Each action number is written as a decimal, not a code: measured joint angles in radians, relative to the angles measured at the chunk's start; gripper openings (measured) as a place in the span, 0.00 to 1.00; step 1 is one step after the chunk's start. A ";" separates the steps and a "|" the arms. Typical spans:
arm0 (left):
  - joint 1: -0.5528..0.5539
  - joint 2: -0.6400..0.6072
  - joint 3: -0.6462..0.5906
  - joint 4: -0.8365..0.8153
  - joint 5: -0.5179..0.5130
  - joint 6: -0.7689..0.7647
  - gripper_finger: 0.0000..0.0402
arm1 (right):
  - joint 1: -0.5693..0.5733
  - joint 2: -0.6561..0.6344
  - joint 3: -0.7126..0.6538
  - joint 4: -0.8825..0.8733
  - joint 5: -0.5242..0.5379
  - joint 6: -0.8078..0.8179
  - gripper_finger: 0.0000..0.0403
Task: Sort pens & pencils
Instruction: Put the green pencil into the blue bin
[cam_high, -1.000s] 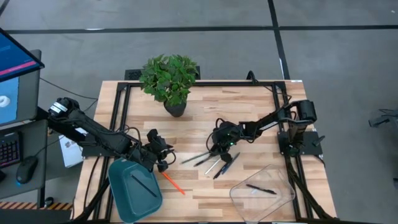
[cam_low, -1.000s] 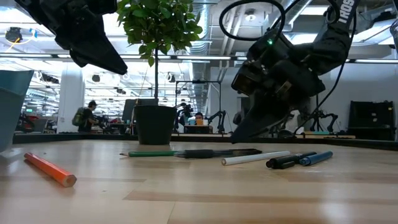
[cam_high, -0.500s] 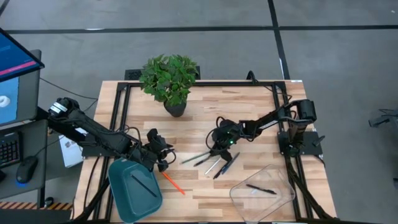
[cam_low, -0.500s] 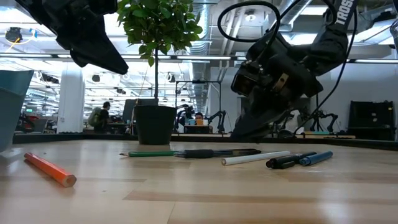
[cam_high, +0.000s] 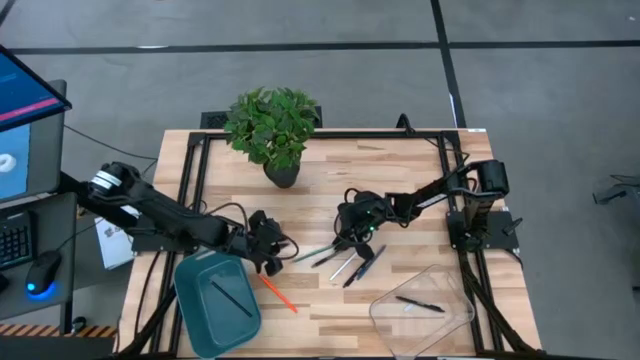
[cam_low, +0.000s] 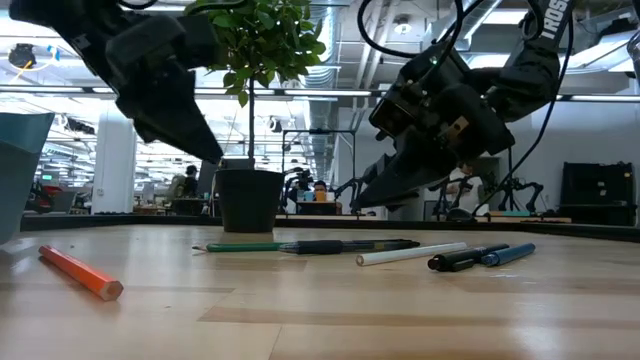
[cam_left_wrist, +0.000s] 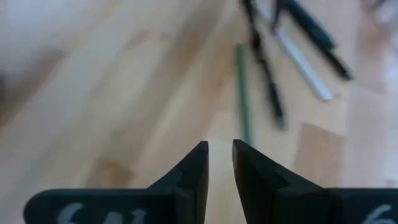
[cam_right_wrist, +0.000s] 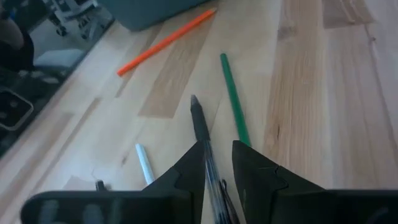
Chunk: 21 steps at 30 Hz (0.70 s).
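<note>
Nearest the front edge of the table (cam_high: 330, 320) sit the two containers: the teal tray (cam_high: 200, 310) at the left corner, overhanging the edge a little, with one dark pen (cam_high: 231, 299) lying in it, and the clear tray (cam_high: 455, 320) at the right corner with another black pen (cam_high: 419, 304) inside. Bare wood runs between them.

Just beyond the teal tray's inner rim lies the orange pencil (cam_high: 279, 295), by itself, with open board on all sides but the tray's.

Further in, about mid-table, the rest of the sticks lie fanned together: a green pencil (cam_right_wrist: 234, 107), a long black pen (cam_right_wrist: 200, 121), a whitish pen (cam_low: 410, 254), a dark marker (cam_low: 463, 260) and a blue pen (cam_low: 509, 254), close enough that several nearly touch.

The left gripper (cam_left_wrist: 217, 155) hangs above the wood between the teal tray and that cluster, its fingers (cam_left_wrist: 194, 165) close together with a thin slot between them and nothing in it. The right gripper (cam_right_wrist: 218, 155) is above the cluster's middle; the black pen runs into the narrow gap between its fingers, but whether they pinch it I cannot tell.

Behind all this stands a potted plant (cam_high: 272, 128) near the back edge, with clear board to its right. A black frame (cam_high: 190, 170) borders the sides and back.
</note>
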 joint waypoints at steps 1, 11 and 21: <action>0.000 0.014 0.000 0.018 0.020 0.002 0.16 | -0.002 0.000 0.000 -0.007 0.000 -0.005 0.26; -0.002 0.091 0.000 0.087 0.078 0.000 0.16 | -0.035 -0.127 0.001 -0.102 -0.001 -0.052 0.26; -0.008 0.139 -0.001 0.115 0.081 0.006 0.16 | -0.036 -0.192 -0.001 -0.146 0.019 -0.051 0.26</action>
